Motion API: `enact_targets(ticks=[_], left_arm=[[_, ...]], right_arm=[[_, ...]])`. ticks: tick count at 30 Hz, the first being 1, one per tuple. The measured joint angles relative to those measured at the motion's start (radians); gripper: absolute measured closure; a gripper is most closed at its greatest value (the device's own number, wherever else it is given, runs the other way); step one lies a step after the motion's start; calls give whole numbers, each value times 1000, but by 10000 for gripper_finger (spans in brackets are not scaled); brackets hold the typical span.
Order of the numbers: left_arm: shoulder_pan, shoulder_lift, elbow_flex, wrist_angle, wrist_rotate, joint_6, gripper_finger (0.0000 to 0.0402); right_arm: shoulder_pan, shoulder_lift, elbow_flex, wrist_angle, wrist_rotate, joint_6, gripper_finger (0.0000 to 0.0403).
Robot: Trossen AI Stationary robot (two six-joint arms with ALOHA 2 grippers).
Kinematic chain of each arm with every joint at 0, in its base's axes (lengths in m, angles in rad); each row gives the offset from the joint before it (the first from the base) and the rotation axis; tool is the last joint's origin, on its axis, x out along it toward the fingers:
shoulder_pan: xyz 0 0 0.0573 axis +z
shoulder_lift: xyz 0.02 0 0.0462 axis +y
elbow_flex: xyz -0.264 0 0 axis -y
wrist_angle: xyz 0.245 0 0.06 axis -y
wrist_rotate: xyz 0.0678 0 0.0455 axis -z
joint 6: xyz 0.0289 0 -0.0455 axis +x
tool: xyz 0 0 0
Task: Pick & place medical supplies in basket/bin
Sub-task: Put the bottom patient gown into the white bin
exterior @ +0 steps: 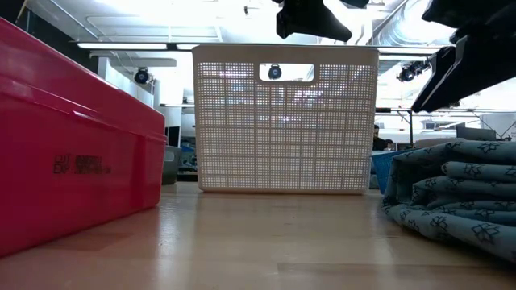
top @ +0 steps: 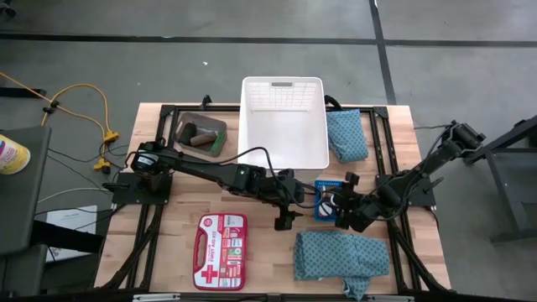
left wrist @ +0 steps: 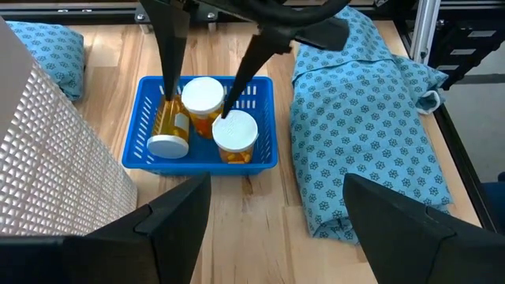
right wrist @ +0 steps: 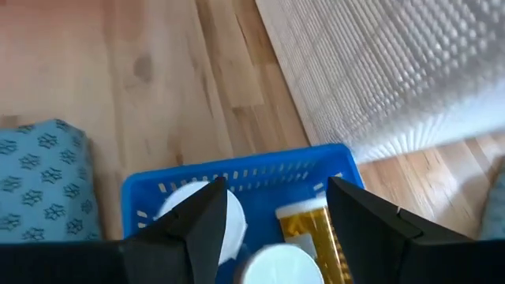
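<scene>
Right hand (left wrist: 207, 59) hovers over the small blue tray (top: 323, 204) near the middle of the worktop (top: 168, 243), its two fingers spread apart above three orange bottles (left wrist: 172, 126) with white caps (left wrist: 203, 93); they are not clamped on any of them. Left hand (top: 284, 220) hovers just beside the tray, fingers wide apart and holding nothing. The big white basket (top: 284, 143) sits at the far side of the worktop, nothing showing inside it. To its left is the dark bin (top: 201, 134), with brown and black rolls and a green piece in it. One teal cloth (top: 346, 134) lies just to the right of the basket, and the other (top: 340, 254) lies folded at the near edge, close to the tray. A red first aid kit (top: 220, 250) rests at the near left.
</scene>
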Motion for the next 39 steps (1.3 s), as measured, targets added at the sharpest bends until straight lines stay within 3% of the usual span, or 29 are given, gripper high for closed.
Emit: enact_targets(ticks=[13,29,39], left_arm=[[0,0,0,0,0,4,121],[-2,-6,0,-9,0,4,121],[-77,-111,0,-113,5,-10,121]], right_arm=[[0,-161,0,187,3,-217,198],[0,-223,0,194,-1,-219,198],[0,-223,1,193,-23,-219,198]])
